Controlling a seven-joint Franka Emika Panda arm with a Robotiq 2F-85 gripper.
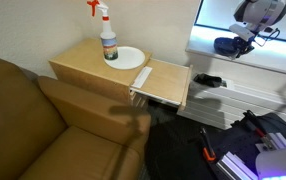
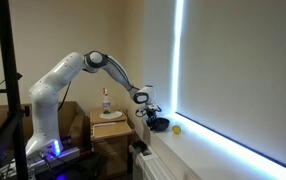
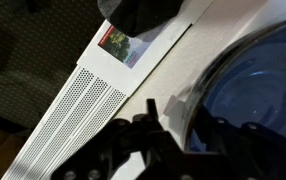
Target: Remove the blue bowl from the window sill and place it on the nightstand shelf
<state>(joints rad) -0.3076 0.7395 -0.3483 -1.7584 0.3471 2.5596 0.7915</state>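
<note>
The blue bowl (image 1: 226,46) is on the white window sill (image 1: 268,62) below the bright pane. It also shows in an exterior view (image 2: 160,124). My gripper (image 1: 244,36) comes down onto it from above and is also in view from the side (image 2: 148,113). In the wrist view the bowl (image 3: 258,90) fills the right side. My gripper (image 3: 179,116) has one finger outside and one inside the rim, closing on it. The bowl is still on the sill. The nightstand shelf (image 1: 169,82) sticks out sideways from the cabinet and has a white strip on it.
A spray bottle (image 1: 108,38) and a round white plate (image 1: 129,57) stand on the nightstand top. A brown sofa (image 1: 43,125) is beside it. A small yellow object (image 2: 177,128) lies on the sill past the bowl. A white perforated cover (image 3: 68,115) runs below the sill.
</note>
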